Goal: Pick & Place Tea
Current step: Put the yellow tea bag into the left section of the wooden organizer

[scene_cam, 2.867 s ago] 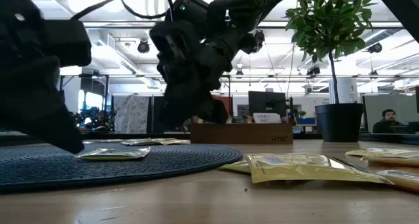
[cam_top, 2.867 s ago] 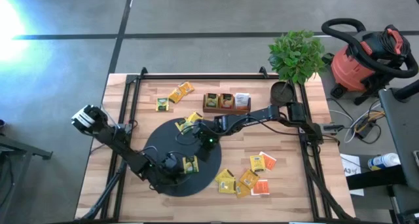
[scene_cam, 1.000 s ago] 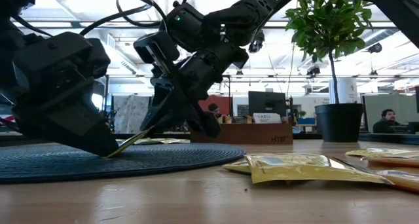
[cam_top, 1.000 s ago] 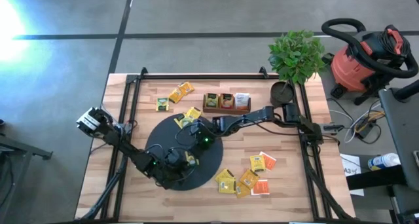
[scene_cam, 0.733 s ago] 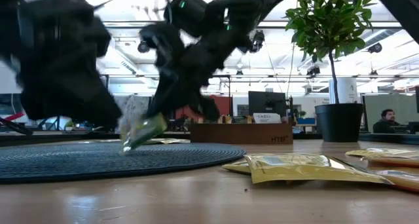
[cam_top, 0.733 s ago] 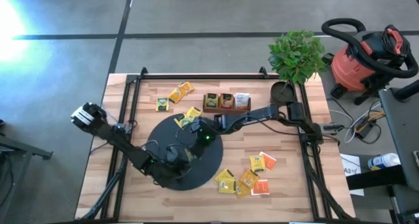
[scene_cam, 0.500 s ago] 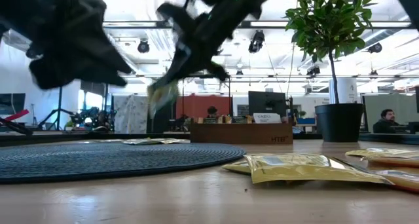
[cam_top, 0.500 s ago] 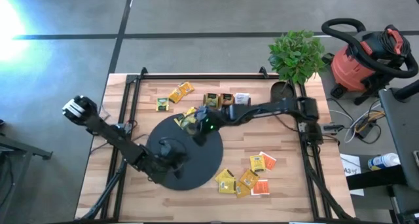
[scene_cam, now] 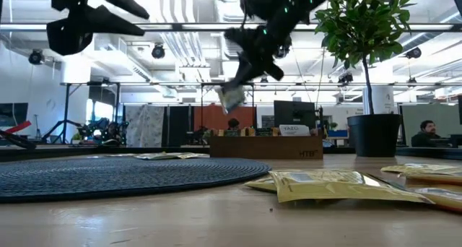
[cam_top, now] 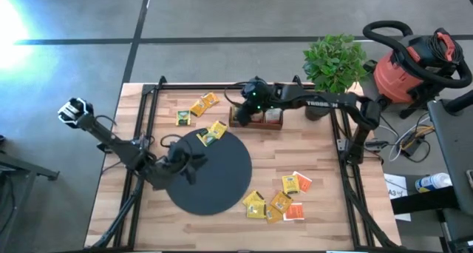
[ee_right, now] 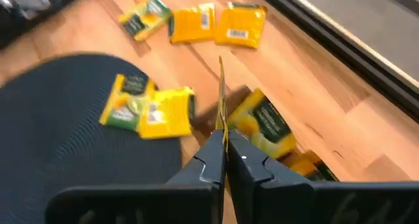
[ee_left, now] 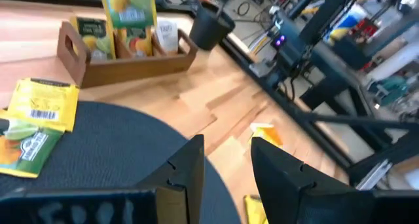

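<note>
At twelve o'clock over the wooden tray point(cam_top: 255, 117), right gripper point(ee_right: 222, 145) pinches a sachet point(ee_right: 220, 99) edge-on; thin grip, could slip. Left gripper point(ee_left: 226, 160) fingers apart, empty, over the black disc point(cam_top: 222, 179).

Yellow tea sachets point(cam_top: 269, 203) scattered flat, one sachet point(ee_right: 220, 96) gripper-held edge-on
</note>
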`<act>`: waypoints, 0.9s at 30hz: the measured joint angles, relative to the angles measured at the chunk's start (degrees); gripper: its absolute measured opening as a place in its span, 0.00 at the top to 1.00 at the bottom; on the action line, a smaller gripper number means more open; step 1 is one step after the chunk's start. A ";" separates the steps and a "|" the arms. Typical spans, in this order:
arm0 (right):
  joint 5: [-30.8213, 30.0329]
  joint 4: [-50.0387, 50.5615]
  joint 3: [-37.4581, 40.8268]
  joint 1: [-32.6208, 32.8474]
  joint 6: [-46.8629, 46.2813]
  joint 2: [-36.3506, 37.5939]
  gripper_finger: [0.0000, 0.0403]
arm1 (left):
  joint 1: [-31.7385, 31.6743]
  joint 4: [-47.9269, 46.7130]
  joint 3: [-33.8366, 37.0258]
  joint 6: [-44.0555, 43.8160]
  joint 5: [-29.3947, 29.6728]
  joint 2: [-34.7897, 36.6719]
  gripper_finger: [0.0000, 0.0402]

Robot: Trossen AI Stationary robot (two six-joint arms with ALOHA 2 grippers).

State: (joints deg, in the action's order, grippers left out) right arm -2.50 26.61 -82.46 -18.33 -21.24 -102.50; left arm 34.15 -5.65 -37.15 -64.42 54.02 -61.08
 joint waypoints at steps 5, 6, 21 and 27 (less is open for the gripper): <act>0.63 -4.81 4.46 -1.75 2.86 0.00 0.98 | -2.38 -3.76 0.00 -2.12 -0.04 3.00 0.70; 0.66 -6.05 5.25 -2.12 3.33 0.00 0.98 | -3.09 -4.68 0.00 -2.46 -0.04 3.44 0.70; 5.39 -23.72 14.83 -5.54 3.32 0.00 0.98 | -21.31 -7.91 0.98 11.94 -11.15 8.07 0.70; 8.89 -26.51 17.52 -6.37 3.48 0.00 0.98 | -28.60 -7.74 0.98 15.23 -16.55 8.09 0.70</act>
State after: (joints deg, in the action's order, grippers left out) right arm 6.39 0.10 -64.94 -24.70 -17.76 -102.50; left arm 5.55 -13.39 -36.16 -49.19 37.47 -52.99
